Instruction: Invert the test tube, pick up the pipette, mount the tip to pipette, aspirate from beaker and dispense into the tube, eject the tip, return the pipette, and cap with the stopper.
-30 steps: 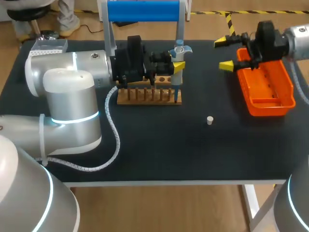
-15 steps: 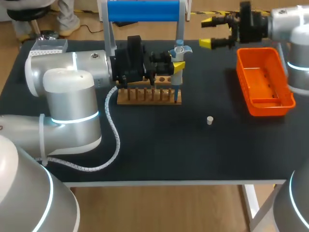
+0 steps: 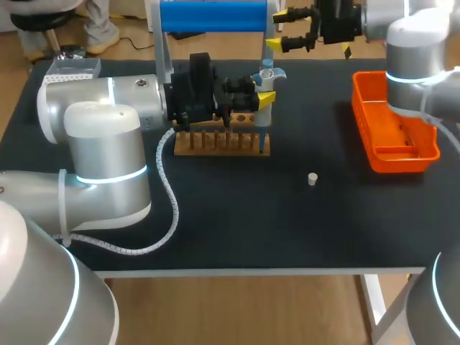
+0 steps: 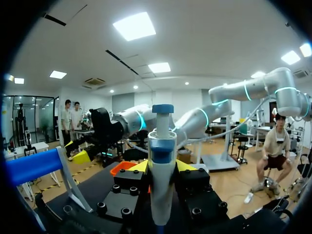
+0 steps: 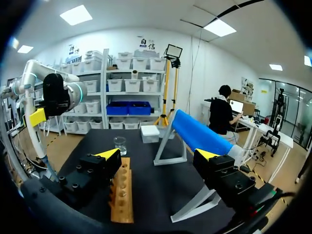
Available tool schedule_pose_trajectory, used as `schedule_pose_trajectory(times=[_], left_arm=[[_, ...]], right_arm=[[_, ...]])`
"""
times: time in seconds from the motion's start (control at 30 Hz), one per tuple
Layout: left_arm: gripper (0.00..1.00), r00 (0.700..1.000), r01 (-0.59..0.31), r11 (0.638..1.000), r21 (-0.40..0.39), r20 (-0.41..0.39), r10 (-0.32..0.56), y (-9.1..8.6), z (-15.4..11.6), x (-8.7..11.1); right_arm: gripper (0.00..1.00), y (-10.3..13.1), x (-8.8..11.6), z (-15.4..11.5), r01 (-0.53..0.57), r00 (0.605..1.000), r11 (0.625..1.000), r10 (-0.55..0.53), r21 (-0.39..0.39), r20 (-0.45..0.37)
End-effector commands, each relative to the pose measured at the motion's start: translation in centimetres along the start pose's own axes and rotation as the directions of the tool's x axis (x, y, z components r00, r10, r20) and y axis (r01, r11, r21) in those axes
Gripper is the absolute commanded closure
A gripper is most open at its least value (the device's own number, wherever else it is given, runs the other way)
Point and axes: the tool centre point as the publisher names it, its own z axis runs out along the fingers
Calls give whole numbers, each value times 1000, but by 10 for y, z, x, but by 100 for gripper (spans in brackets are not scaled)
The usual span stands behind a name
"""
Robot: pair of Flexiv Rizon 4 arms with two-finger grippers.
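Smooth plastic pipette [image 4: 162, 180]; bare wood rack [image 3: 223, 147]; matt table [image 3: 287, 223].

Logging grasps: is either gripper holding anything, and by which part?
The left gripper holds the pipette by its upper body, just below the plunger button. The right gripper is open and empty.

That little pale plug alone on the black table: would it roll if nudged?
The stopper looks tiny, so probably very light and easily knocked. Its round shape suggests it may roll once tipped. Nothing nearby would stop it.
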Motion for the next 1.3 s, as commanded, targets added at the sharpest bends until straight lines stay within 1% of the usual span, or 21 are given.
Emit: schedule_pose_trajectory(times=[0.03,0.87,1.03,1.2,1.3], left_arm=[[100,1000,-1,1000,3,6,1,1,1,1],[100,1000,-1,1000,3,6,1,1,1,1],[100,996,10,1000,-6,92,-10,4,-33,-17],[100,988,38,999,-34,152,-33,7,-68,-35],[100,984,54,997,-57,173,-44,5,-86,-46]], right_arm=[[0,2,-8,6,2,1000,1000,-2,-5,-5],[0,2,-8,6,2,1000,1000,-2,-5,-5],[0,2,-8,6,2,1000,1000,-2,-5,-5],[0,2,-8,6,2,1000,1000,-2,-5,-5],[0,2,-8,6,2,1000,1000,-2,-5,-5]])
